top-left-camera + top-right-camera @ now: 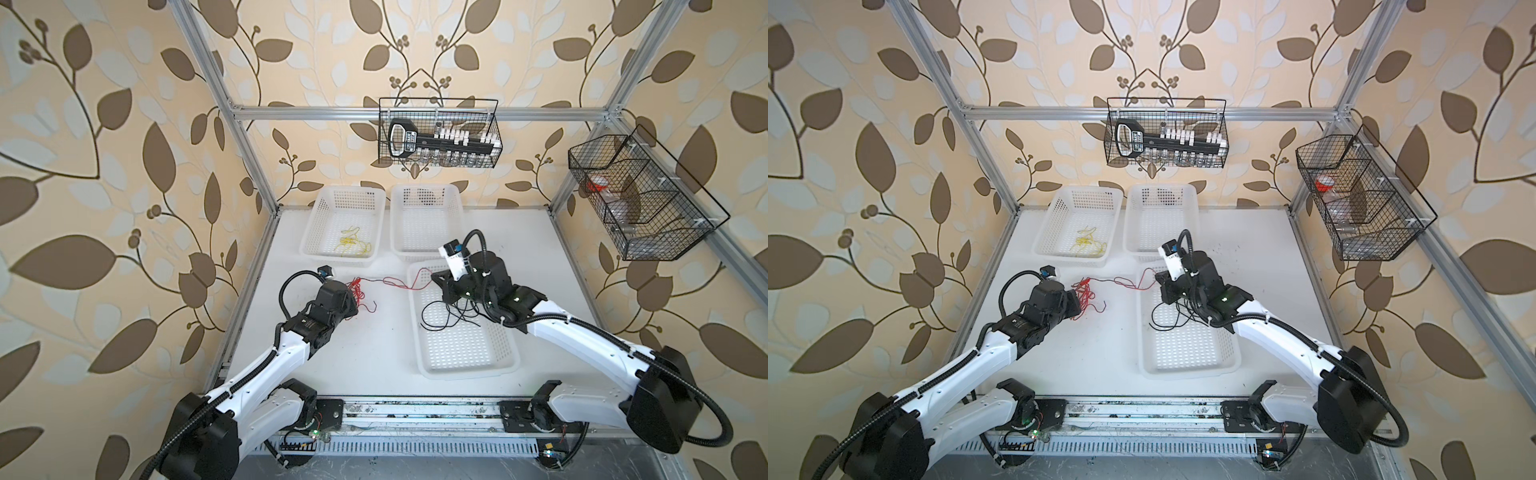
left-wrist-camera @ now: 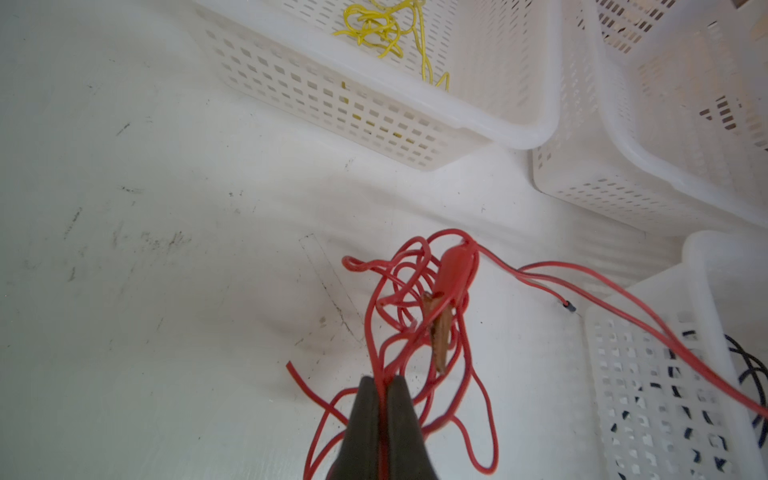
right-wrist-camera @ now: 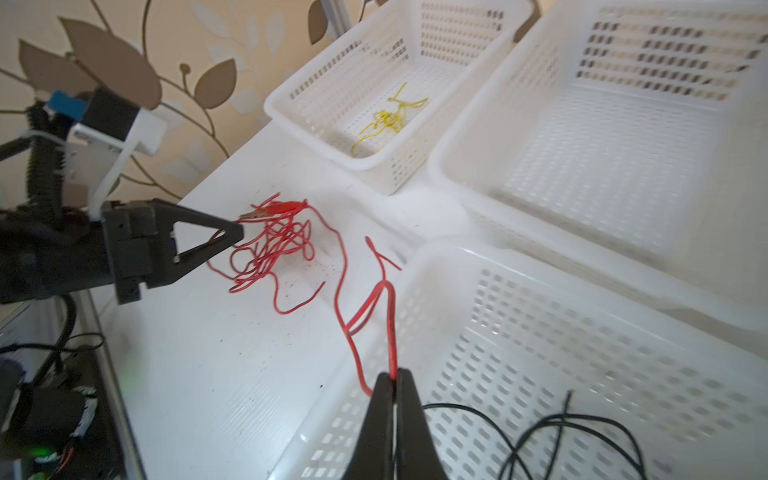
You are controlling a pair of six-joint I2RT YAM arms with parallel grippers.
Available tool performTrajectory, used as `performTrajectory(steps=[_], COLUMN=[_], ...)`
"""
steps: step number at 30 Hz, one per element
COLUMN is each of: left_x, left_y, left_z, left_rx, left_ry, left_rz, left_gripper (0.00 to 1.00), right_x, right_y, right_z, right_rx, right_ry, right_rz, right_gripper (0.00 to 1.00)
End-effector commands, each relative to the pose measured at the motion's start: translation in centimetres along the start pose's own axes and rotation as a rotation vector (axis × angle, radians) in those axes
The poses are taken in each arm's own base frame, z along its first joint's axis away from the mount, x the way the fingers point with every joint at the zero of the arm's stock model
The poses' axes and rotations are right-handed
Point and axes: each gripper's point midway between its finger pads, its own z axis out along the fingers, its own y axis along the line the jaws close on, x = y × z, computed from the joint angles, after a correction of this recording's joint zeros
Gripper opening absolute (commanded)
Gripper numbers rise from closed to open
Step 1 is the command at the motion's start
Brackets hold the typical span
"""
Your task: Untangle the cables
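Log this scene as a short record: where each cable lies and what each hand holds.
left hand: shut on the tangled red cable, above the table
right hand: shut on a red cable strand at the near basket rim
yellow cable: lying in the back left basket
black cable: loops inside the near basket
red cable path: from the bundle across the table to the right hand

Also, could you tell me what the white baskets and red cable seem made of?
The white baskets look like glossy moulded plastic: uniform slots, rounded rims. The red cable looks like thin wire in smooth plastic insulation, bending in loose loops. Its alligator clip looks coppery metal.
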Motion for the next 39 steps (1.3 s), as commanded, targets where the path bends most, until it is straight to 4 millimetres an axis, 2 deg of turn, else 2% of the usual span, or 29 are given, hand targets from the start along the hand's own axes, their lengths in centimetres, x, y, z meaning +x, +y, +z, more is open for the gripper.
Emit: performTrajectory(steps=[1,5,10,14,16,22,25,29,31,34,39], left_x=[-0.8,-0.9,-0.5,-0.3,-0.4,0.1,0.7,1.7,2.2,2.8,3.2], left_y=[1.5,1.8,1.4,-0.2,-0.3,1.3,2.5,3.4,3.8,4.3,4.5], left_z=[-0.6,-0.9,-0.7,-0.6,-0.7,-0.3,0.2,1.0,1.4,2.0,2.6], left_rx=[-0.061,-0.066,-0.036,0.056,0.060,-0.025,-0.095,-0.151,-0.175,-0.203,-0.227], left_ry=[-0.041,-0.036,-0.013,0.006,0.000,0.008,0.026,0.068,0.083,0.112,0.139], left_rz=[-0.041,-0.056,-0.067,-0.057,-0.055,-0.067,-0.070,-0.061,-0.055,-0.046,-0.033], left_gripper=[0.00,0.00,0.00,0.00,0.00,0.00,0.00,0.00,0.00,0.00,0.00], right_x=[-0.7,-1.6,-1.6,-1.8,-1.9,-4.1,-5.3,-6.9,-7.8,-9.2,-11.6], right_y=[-2.2,-3.2,-2.3,0.3,1.3,4.2,6.9,10.8,11.7,11.9,9.6], right_z=[-1.9,-3.7,-3.8,-3.5,-3.4,-3.7,-4.0,-5.4,-6.4,-7.7,-9.3], right_rx=[0.089,0.129,0.079,-0.062,-0.093,-0.189,-0.306,-0.491,-0.544,-0.543,-0.434], right_ry=[-0.061,-0.121,-0.122,-0.131,-0.137,-0.190,-0.204,-0.252,-0.288,-0.347,-0.436], right_rz=[0.015,0.017,0.000,-0.031,-0.051,-0.092,-0.120,-0.169,-0.182,-0.194,-0.167], right_gripper=[0.00,0.00,0.00,0.00,0.00,0.00,0.00,0.00,0.00,0.00,0.00])
